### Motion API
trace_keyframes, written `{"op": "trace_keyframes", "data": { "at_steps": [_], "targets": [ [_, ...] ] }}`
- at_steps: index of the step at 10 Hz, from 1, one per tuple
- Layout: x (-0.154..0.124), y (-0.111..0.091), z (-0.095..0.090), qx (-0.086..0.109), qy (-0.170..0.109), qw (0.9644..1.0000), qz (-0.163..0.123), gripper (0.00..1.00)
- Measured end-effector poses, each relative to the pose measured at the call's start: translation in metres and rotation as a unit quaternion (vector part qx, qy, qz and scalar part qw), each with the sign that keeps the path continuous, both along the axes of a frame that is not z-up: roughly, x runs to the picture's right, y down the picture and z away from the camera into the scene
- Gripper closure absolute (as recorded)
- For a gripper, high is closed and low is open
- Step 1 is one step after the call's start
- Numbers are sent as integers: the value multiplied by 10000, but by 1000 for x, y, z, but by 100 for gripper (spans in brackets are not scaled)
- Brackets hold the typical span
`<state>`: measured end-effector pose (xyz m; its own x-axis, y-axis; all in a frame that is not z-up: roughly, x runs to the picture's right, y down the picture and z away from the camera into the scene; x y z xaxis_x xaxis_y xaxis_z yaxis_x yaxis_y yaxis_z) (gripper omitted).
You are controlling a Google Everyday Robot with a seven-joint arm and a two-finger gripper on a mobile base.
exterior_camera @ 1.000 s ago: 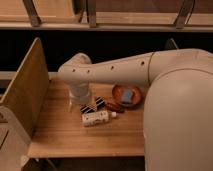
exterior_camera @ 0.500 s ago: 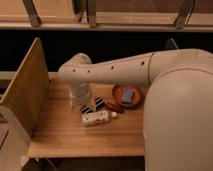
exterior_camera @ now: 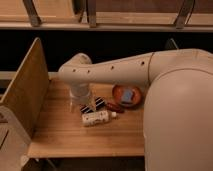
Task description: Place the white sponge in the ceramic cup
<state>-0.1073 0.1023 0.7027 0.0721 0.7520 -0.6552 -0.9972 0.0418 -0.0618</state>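
The white sponge (exterior_camera: 129,96), a pale blue-grey block, lies inside the wide orange-brown bowl (exterior_camera: 118,91) on the wooden table, right of centre. My arm reaches from the right across the table and bends down at its left end. The gripper (exterior_camera: 80,103) hangs there well above the tabletop, left of the bowl and well apart from the sponge. The ceramic cup does not show; the wrist and gripper cover the spot behind them.
A black-and-white striped flat item (exterior_camera: 94,106) lies right beside the gripper. A white labelled bottle (exterior_camera: 98,118) lies on its side in front of it. A small dark red thing (exterior_camera: 114,106) sits by the bowl. A wooden side panel (exterior_camera: 25,92) bounds the table's left edge.
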Motion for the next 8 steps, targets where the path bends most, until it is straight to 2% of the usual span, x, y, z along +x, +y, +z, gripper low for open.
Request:
{"op": "trace_keyframes", "data": {
  "at_steps": [6,7,8],
  "targets": [
    [0,-1,1,19,5,10000,-28,35],
    [1,-3,1,64,3,10000,-46,35],
    [7,-13,7,242,6,9997,-37,35]
  ]
}}
